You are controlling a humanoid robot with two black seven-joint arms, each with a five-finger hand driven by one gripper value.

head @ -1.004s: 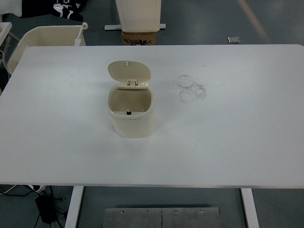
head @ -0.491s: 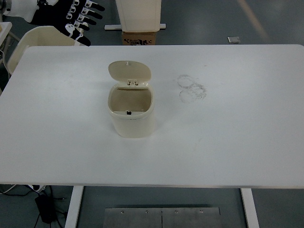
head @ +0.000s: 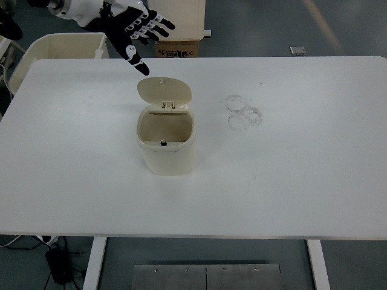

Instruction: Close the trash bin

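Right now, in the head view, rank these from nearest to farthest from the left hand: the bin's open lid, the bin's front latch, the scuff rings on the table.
From the left hand, fingers spread above the table's far left:
1. Open lid, upright, just below and right of the hand.
2. Front latch, on the trash bin's near rim.
3. Scuff rings, right of the bin; close to the latch in distance, so this order is tentative.

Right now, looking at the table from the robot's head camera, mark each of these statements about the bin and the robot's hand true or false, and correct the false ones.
1. The trash bin has its lid standing open. True.
2. The left hand is pressing down on the lid. False: it is above and behind the lid, not touching it.
3. The left hand's fingers are spread and hold nothing. True.
4. The bin lies tipped on its side. False: it stands upright on the table.
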